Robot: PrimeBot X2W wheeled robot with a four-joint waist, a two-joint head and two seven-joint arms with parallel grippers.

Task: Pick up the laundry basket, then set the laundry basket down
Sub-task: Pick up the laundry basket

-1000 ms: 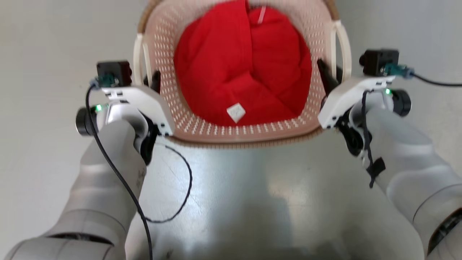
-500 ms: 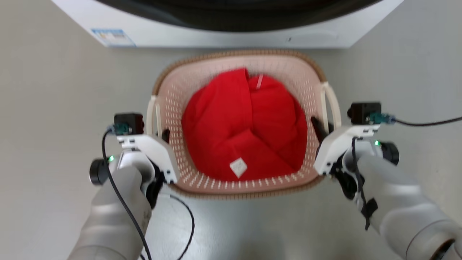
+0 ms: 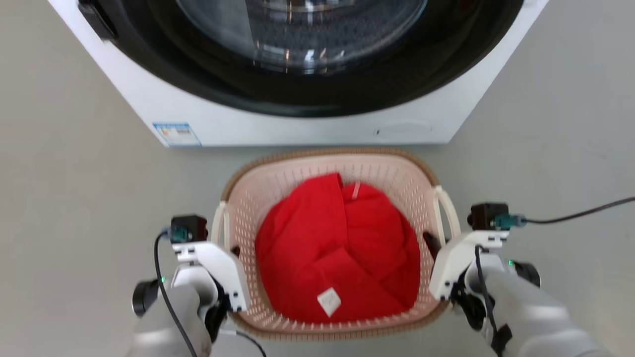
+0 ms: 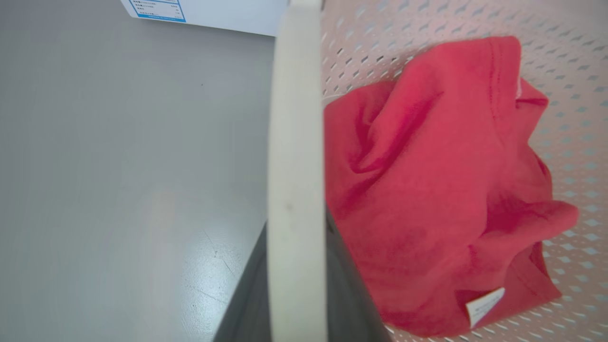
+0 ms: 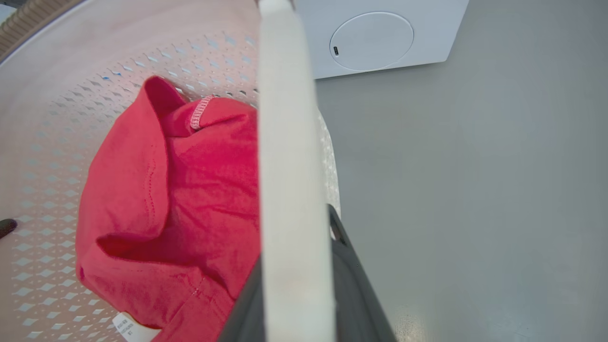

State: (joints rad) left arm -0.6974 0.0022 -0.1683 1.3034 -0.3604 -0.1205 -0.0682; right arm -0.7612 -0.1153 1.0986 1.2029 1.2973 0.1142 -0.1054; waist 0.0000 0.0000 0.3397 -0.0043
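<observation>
The laundry basket [image 3: 297, 178], cream perforated plastic with a brown woven-look rim, sits low in the head view just in front of a washer, with a red garment [image 3: 337, 248] inside. My left gripper [image 3: 233, 250] is shut on the basket's left loop handle [image 4: 294, 142], which runs between the dark fingers [image 4: 242, 304]. On the opposite side my right gripper [image 3: 430, 244] is shut on the right loop handle [image 5: 289, 142], its fingers [image 5: 356, 285] on either side of the white bar. The basket is lifted clear of the floor.
A white front-loading washer [image 3: 297, 124] with a dark round door stands right behind the basket, a blue label [image 3: 177, 134] at its lower left. Grey floor [image 3: 74, 198] stretches to both sides. A black cable [image 3: 575, 214] trails from my right wrist.
The head camera has moved: the washer has come into view and the basket with both grippers now shows lower and smaller. Both grips on the handles are unchanged.
</observation>
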